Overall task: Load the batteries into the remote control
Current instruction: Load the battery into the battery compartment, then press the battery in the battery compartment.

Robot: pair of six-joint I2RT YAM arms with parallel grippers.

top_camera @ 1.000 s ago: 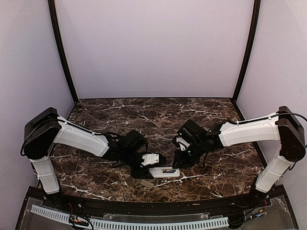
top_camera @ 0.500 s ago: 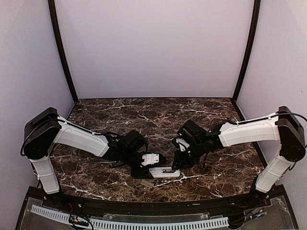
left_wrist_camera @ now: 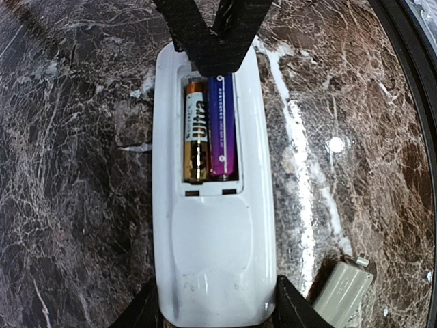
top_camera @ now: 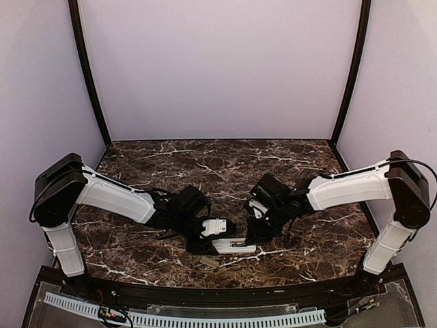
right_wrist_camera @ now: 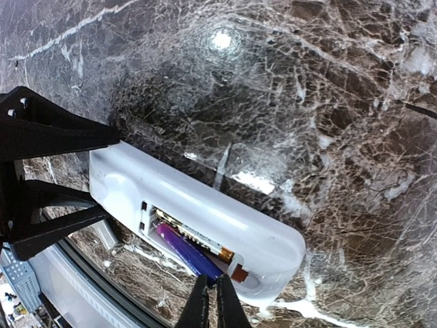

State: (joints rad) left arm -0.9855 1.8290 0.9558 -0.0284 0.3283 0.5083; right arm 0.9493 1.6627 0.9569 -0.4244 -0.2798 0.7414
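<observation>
The white remote control [left_wrist_camera: 215, 232] lies back up on the marble table, its bay open. Two batteries lie side by side in the bay: a gold and black one [left_wrist_camera: 196, 137] and a purple one [left_wrist_camera: 223, 130]. My left gripper [left_wrist_camera: 217, 307] is shut on the remote's near end, a finger on each side. My right gripper [right_wrist_camera: 209, 281] is shut with nothing between its fingers, and its tips rest on the far end of the purple battery [right_wrist_camera: 188, 254]. In the top view the remote [top_camera: 235, 244] lies between the left gripper [top_camera: 205, 244] and the right gripper [top_camera: 253, 234].
The small flat grey cover piece [left_wrist_camera: 341, 297] lies loose on the table beside the remote's near end, and it also shows in the top view [top_camera: 209, 261]. The black front rail [top_camera: 218, 290] runs just beyond it.
My right gripper has edged slightly left toward the remote's bay. The left arm and the remote have not moved.
</observation>
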